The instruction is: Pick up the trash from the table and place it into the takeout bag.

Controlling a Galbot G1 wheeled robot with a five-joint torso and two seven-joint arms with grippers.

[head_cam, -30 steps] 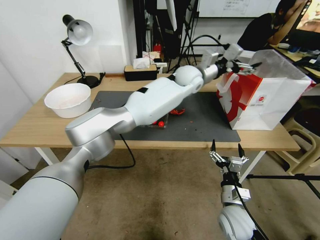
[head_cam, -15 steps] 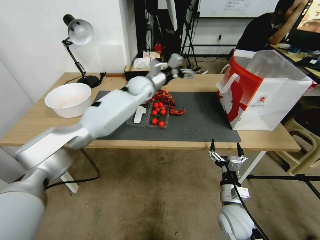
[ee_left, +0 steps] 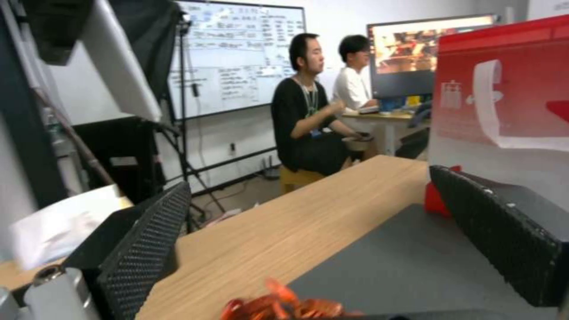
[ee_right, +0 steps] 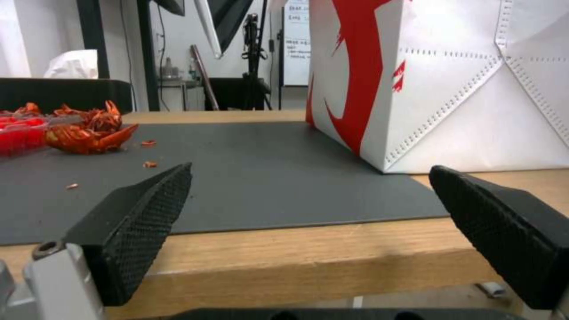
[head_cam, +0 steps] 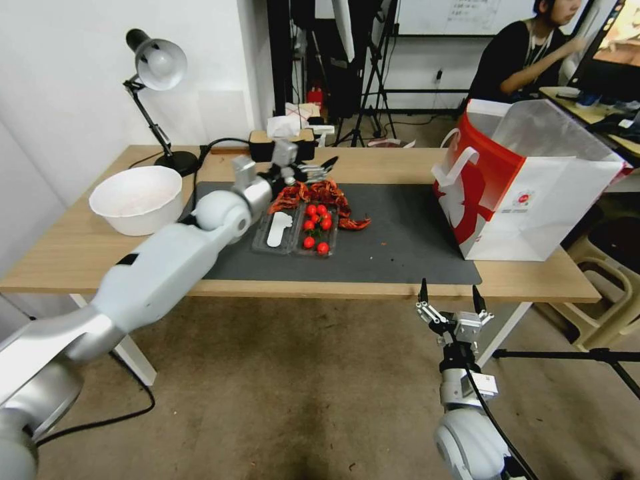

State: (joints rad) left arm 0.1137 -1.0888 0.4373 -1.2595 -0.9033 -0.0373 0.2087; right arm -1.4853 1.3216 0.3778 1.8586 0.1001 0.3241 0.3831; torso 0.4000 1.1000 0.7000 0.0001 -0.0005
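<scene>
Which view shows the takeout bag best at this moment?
The head view: the whole takeout bag stands on the table's right end, open top, handles and logo visible. The right wrist view shows its lower red-and-white sides; the left wrist view, one red side with a handle.

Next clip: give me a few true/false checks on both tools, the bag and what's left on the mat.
1. The left tool is open above the red crayfish shells. True.
2. The right tool grips the takeout bag. False: it is open, just in front of the table edge, apart from the bag.
3. The takeout bag stands upright at the mat's right end. True.
4. The cherry tomatoes lie in the white basin. False: in a clear tray on the mat.
</scene>
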